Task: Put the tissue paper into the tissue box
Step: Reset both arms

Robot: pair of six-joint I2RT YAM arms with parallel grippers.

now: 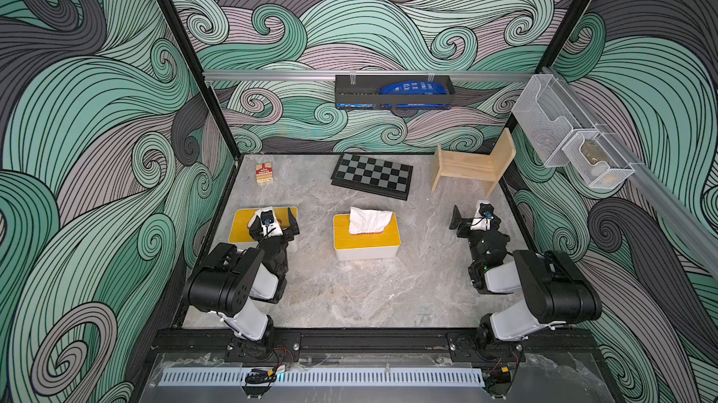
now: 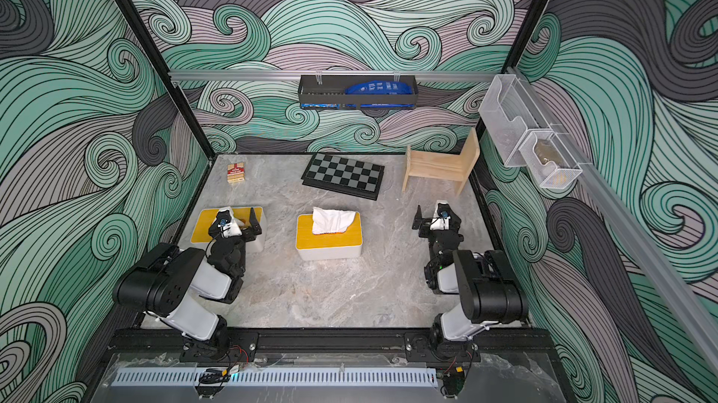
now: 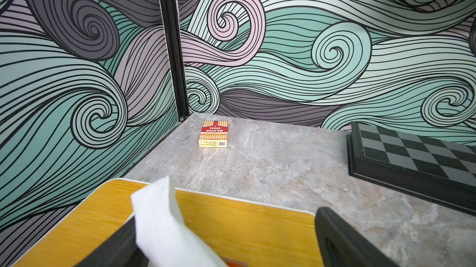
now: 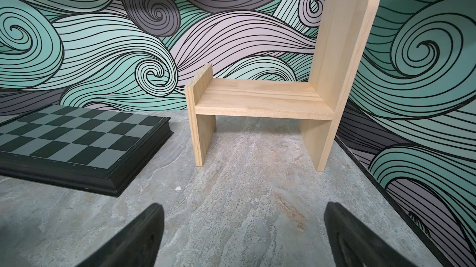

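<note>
A white tissue box with a yellow lid [image 1: 365, 243] [image 2: 328, 242] stands mid-table, and white tissue paper [image 1: 367, 220] [image 2: 332, 220] sticks up out of its slot. A second yellow-lidded tissue box [image 1: 241, 224] [image 3: 244, 222] lies under my left gripper [image 1: 272, 217] [image 2: 234, 219] [image 3: 229, 215]. That gripper is open just above the lid. A sheet of tissue paper [image 3: 159, 216] rises from the slot against one of its fingers. My right gripper [image 1: 476, 215] [image 2: 439, 215] [image 4: 244, 206] is open over bare table at the right, holding nothing.
At the back lie a card box [image 1: 264, 173] [image 3: 213, 134], a black chessboard [image 1: 371, 175] [image 4: 85, 144] and a wooden chair-shaped stand [image 1: 472, 166] [image 4: 262, 98]. A black basket [image 1: 392, 92] hangs on the back wall. Mesh baskets [image 1: 571, 141] hang on the right wall.
</note>
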